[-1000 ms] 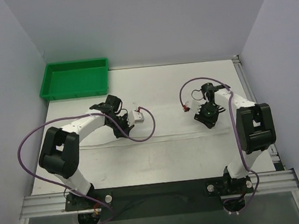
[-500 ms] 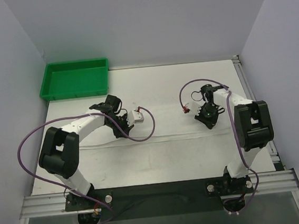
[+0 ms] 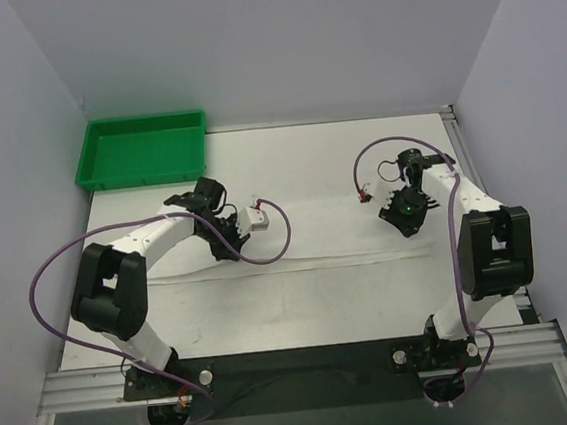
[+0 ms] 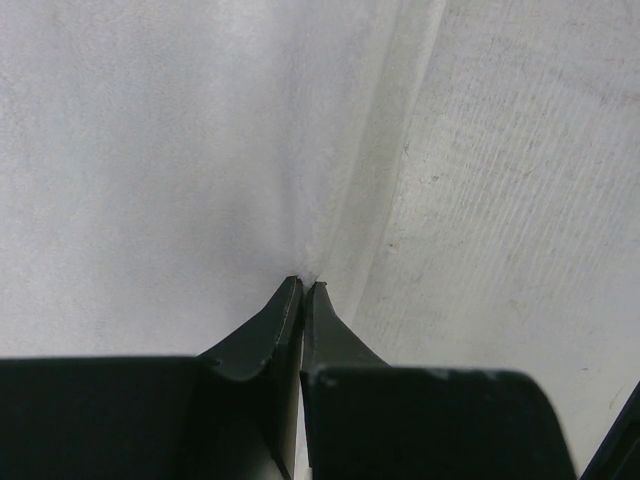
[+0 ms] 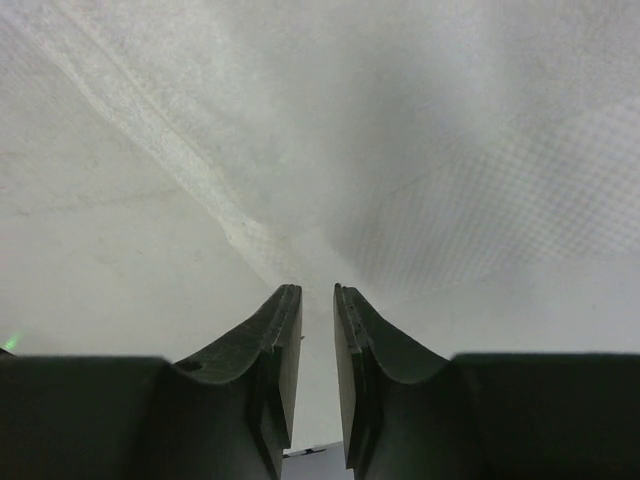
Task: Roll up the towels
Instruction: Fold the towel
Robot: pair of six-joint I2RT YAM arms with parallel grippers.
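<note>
The white towel [image 3: 316, 234] lies flat across the middle of the table, its near hem a faint line. My left gripper [image 3: 228, 246] is low at the towel's near-left part. In the left wrist view its jaws [image 4: 303, 284] are pressed together on the towel's hem [image 4: 345, 215], and the cloth [image 4: 150, 150] puckers at the tips. My right gripper [image 3: 406, 223] is low at the towel's right end. In the right wrist view its jaws [image 5: 317, 290] stand a narrow gap apart with the towel's hemmed edge [image 5: 190, 170] just ahead of the tips; nothing is gripped.
A green plastic tray [image 3: 142, 149] stands at the back left corner. Purple cables loop from both arms over the table. A metal rail [image 3: 298, 362] runs along the near edge, and walls close in on three sides.
My right gripper has moved a little to the right and away from the near edge. My left gripper has shifted slightly left and stayed shut at the hem.
</note>
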